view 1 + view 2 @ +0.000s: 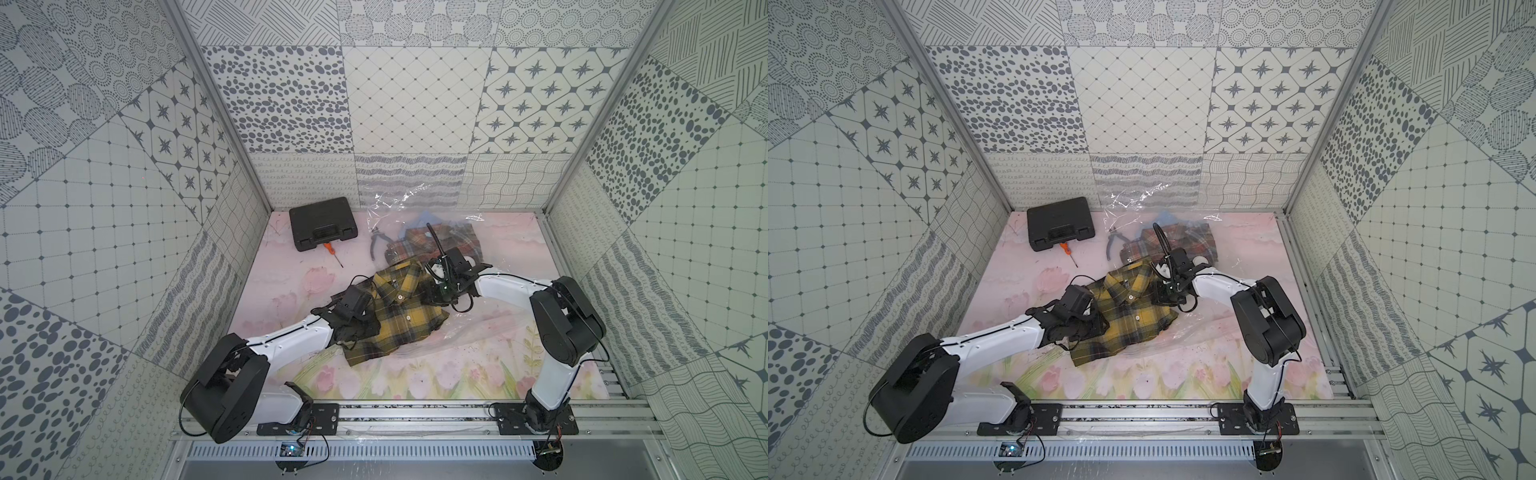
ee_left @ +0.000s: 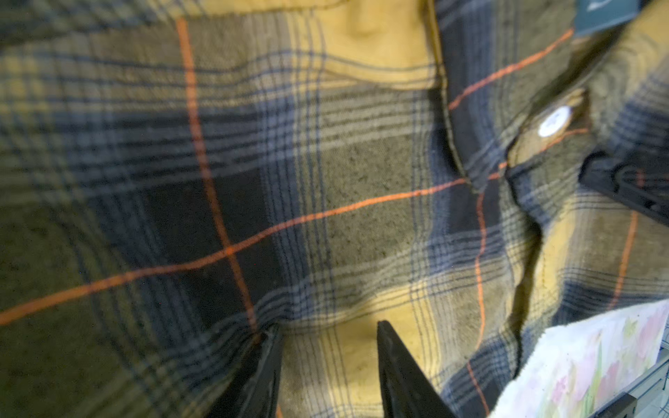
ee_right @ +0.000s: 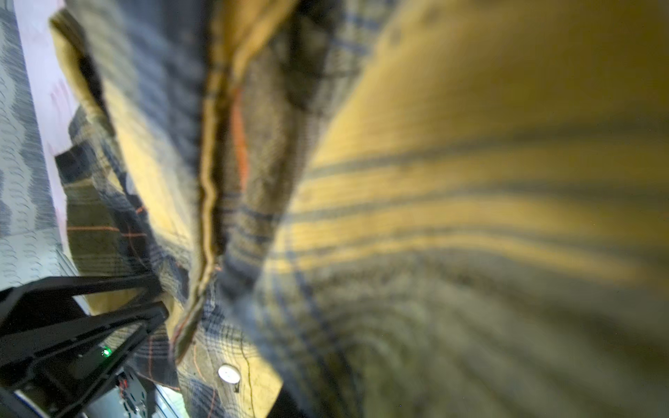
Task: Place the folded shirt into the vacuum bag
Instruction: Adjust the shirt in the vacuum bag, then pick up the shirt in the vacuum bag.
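The folded shirt (image 1: pixel 399 320) is yellow and dark plaid and lies tilted mid-table in both top views (image 1: pixel 1129 316). My left gripper (image 1: pixel 359 332) is at its left edge. In the left wrist view its fingers (image 2: pixel 398 362) are closing on a thick fold of the cloth (image 2: pixel 362 181). My right gripper (image 1: pixel 434 297) is shut on the shirt's far right corner. Cloth (image 3: pixel 434 181) fills the right wrist view and hides the jaws. The vacuum bag (image 1: pixel 478 328) is clear, crinkly plastic running from under the shirt's right side to the back wall. Its white valve cap (image 1: pixel 470 259) sits just behind the right wrist.
Another plaid shirt (image 1: pixel 440 241) lies inside the bag's far end. At the back left are a black tool case (image 1: pixel 323 227), an orange screwdriver (image 1: pixel 332 253) and pliers (image 1: pixel 379 245). Patterned walls close in three sides.
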{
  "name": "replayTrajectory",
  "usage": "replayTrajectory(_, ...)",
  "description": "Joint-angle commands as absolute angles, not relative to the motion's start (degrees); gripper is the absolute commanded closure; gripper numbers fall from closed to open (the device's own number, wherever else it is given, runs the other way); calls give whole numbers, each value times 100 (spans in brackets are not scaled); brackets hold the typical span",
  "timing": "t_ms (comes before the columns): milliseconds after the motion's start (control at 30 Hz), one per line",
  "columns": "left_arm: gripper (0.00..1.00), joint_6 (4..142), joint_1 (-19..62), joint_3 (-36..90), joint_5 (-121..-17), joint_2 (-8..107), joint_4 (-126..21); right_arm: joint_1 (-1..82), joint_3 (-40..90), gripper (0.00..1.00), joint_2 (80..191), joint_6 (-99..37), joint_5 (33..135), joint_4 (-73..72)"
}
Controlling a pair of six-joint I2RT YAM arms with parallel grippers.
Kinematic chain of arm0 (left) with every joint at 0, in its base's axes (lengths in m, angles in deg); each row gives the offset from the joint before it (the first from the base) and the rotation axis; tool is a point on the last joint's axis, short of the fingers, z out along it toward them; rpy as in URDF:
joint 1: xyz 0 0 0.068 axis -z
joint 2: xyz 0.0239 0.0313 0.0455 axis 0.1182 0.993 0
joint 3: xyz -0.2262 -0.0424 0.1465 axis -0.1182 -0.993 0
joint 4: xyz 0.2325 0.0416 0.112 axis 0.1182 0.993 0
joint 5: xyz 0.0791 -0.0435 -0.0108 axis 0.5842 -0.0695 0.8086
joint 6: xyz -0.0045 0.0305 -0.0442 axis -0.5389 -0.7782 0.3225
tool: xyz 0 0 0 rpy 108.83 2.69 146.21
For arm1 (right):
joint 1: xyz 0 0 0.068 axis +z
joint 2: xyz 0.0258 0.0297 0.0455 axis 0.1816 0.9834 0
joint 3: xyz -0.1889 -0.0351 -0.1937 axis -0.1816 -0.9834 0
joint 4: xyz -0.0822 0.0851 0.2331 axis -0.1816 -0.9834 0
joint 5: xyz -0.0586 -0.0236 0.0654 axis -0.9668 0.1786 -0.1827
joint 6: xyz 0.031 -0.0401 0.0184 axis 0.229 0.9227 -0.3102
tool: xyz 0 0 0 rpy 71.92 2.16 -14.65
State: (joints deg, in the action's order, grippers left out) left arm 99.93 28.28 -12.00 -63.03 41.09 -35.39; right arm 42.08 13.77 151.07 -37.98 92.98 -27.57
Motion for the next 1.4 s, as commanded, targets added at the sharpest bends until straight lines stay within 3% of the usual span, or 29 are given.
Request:
replayTrajectory(0, 56, 9566, 2652, -847, -5709, 3527, -2344, 4337, 1904, 91, 14821, -3390, 8451, -3541)
replayTrajectory(100, 56, 9489, 2369, -860, -5756, 3389, -1867, 4616, 2423, 93, 14846, -3124, 7756, -4257)
replayTrajectory(367, 57, 9646, 2354, -1369, -6354, 3945, -3207, 5591, 3781, 94, 15396, -3212, 6667, -5245)
replayTrajectory(733, 58, 9574, 2216, -1341, -6514, 3765, -3196, 6608, 4537, 95, 16166, -4306, 8003, -4141)
replayTrajectory(1067, 59, 8770, 725, -9, -5409, 2283, -91, 6706, 3998, 90, 16453, -4754, 8369, -3270)
replayTrajectory(1200, 59, 8556, 500, 259, -5211, 2101, 203, 6869, 4091, 66, 16589, -4745, 8244, -3251)
replayTrajectory(1367, 59, 8504, 246, 485, -5112, 1841, 342, 7276, 4199, 21, 16842, -4284, 7540, -3529)
